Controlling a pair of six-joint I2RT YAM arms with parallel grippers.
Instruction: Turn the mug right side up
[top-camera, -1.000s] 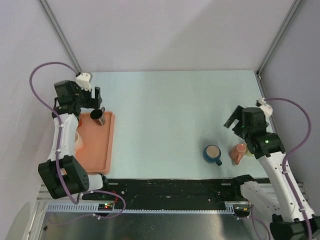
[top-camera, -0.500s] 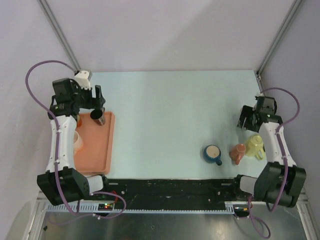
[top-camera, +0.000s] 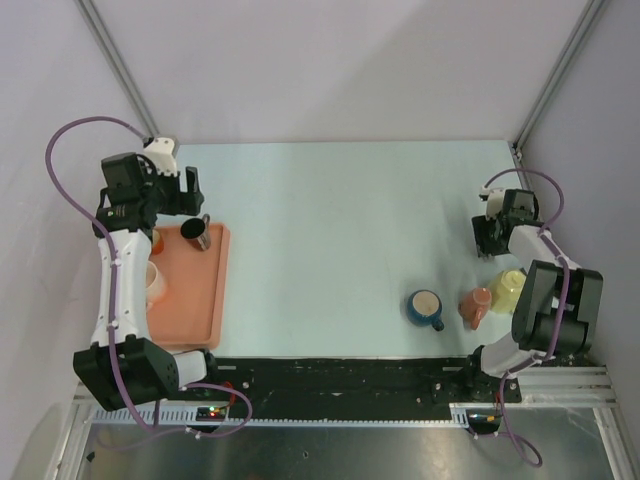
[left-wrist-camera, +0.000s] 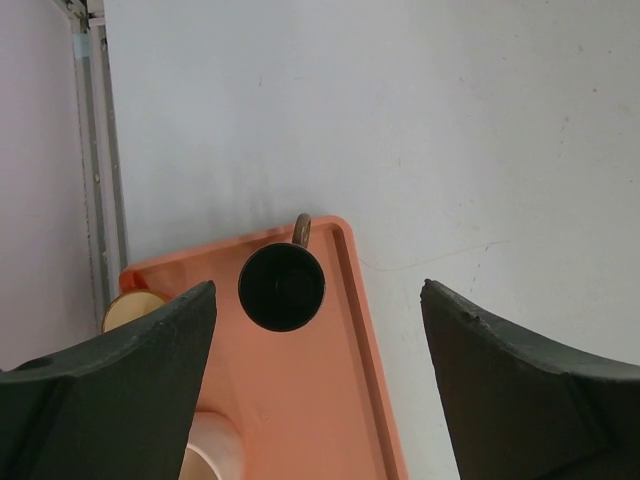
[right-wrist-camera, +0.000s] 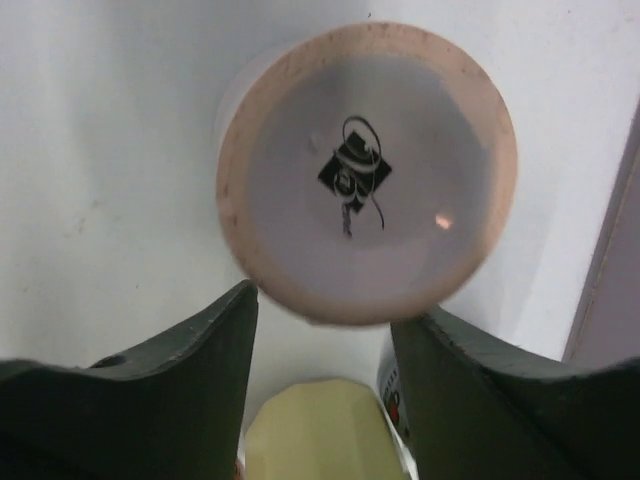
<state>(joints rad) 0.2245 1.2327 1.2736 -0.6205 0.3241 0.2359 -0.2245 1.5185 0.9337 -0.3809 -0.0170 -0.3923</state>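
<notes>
Mug (right-wrist-camera: 365, 170) at issue stands base-up on the pale surface (top-camera: 340, 220), its unglazed pinkish foot ring and a dark printed logo filling the upper centre of the right wrist view. The right gripper (right-wrist-camera: 322, 310) hangs directly above it with jaws spread and empty, one to each side of the lower part of the frame. Neither jaw touches the mug. In the overhead view the same gripper (top-camera: 488, 232) sits at the far right of the frame and hides the mug beneath it.

A yellow mug (top-camera: 508, 288) stands just beside it, and its rim shows at the bottom of the wrist view. A terracotta mug (top-camera: 476, 305) stands upside down next to a blue mug (top-camera: 425, 308) toward the lower right.

At the upper left, the left gripper (top-camera: 192, 195) hovers over an orange tray (top-camera: 200, 300) with jaws wide and holding nothing. A dark mug (left-wrist-camera: 282, 288) stands mouth-up on the tray below it.

Crowding looks like the chief hazard. If the jaws close off-centre on the round wall, the mug could slide into its yellow neighbour or toward the enclosure wall at the right edge. A glazed wall may also slip during the turn if the grip is shallow, which would drop the mug on its side. No handle can be seen from above, so it could foul a jaw.
</notes>
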